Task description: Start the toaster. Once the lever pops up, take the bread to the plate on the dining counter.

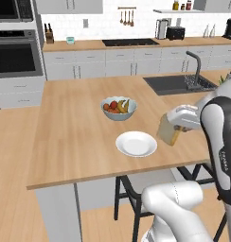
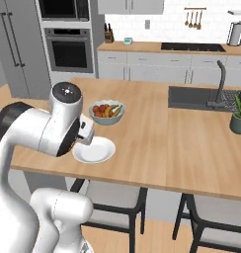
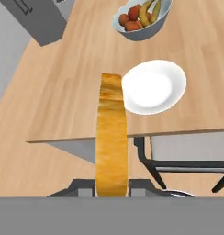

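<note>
Bread: you have the slice of bread [image 3: 112, 137] pinched edge-on between the jaws, upright and clear of the worktop; the left base view shows it hanging [image 1: 168, 131] just below the white hand.
Jaws: pressed onto the two faces of the slice, so your gripper [image 1: 180, 127] carries it in the air over the near edge of the dining worktop [image 1: 70, 137].
Plate: the round white plate [image 3: 155, 86] lies just beyond and to one side of the jaws, bare, with nothing on it; the slice's far end looks to overlap its rim in the hand view, but the bread is not touching it.
Fruit bowl: a white bowl of fruit [image 1: 118, 108] stands farther out from the jaws, past the plate, and apart from it.
Toaster: the black toaster [image 1: 175, 32] sits on the back counter, well away from the jaws, across the kitchen; too small to read its lever.
Done, as you can judge: the bread is out of the toaster and has reached the dining worktop, so the toasting looks finished, but not the carry.
Left: you need to bring the slice over the middle of the plate, lower it, and spread the jaws.
Watch: released on its edge, the slice may tip and land partly off the rim.
</note>
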You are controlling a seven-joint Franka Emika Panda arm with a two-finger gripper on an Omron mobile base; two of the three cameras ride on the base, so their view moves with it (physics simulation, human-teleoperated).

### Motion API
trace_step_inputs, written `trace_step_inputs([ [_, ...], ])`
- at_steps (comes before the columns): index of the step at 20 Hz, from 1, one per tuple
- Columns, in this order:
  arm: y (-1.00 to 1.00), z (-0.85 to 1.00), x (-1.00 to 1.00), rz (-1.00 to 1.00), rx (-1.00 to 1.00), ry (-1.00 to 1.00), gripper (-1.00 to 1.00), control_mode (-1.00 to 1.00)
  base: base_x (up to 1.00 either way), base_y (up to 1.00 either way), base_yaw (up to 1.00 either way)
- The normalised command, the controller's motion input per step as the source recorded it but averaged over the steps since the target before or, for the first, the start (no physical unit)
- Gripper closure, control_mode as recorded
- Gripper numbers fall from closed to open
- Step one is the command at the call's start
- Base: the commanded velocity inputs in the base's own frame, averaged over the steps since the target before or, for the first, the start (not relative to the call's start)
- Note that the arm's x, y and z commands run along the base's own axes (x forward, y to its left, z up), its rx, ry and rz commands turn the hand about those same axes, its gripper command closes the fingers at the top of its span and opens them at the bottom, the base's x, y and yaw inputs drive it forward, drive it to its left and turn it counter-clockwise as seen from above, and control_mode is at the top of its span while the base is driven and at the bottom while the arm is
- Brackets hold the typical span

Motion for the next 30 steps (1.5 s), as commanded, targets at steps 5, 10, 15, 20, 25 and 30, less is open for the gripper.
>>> trace_step_inputs([
  [5, -0.01, -0.62, 0.56, 0.04, 0.16, 0.03, 1.0, -1.0, 0.0, 0.0, 0.0],
  [10, 0.0, -0.24, 0.5, 0.01, 0.09, 0.09, 1.0, -1.0, 0.0, 0.0, 0.0],
  [15, 0.02, -0.17, 0.52, 0.0, 0.03, 0.11, 1.0, -1.0, 0.0, 0.0, 0.0],
  [20, 0.02, -0.36, 0.46, 0.0, 0.02, 0.11, 1.0, -1.0, 0.0, 0.0, 0.0],
  [25, 0.11, -0.52, 0.52, 0.0, 0.01, 0.08, 1.0, -1.0, 0.0, 0.0, 0.0],
  [30, 0.08, -0.31, 0.57, 0.0, 0.01, 0.0, 1.0, -1.0, 0.0, 0.0, 0.0],
])
